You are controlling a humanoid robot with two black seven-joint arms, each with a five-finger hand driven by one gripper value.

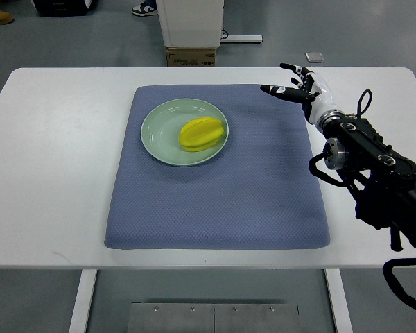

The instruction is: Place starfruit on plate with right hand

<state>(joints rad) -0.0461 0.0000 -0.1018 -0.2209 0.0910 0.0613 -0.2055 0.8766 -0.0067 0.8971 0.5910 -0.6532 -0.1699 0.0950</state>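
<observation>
A yellow starfruit (pixel 202 133) lies on the pale green plate (pixel 159 135), toward its right side. The plate sits on the upper left part of a blue-grey mat (pixel 222 201). My right hand (pixel 295 84) is at the mat's upper right corner, well to the right of the plate, with its fingers spread and holding nothing. Its black arm (pixel 374 166) comes in from the right edge. The left arm is out of view.
The mat lies on a white table (pixel 48 173). Beyond the table's far edge stand a white pedestal with a cardboard box (pixel 191 55) and a person's shoes (pixel 144 8) on the grey floor.
</observation>
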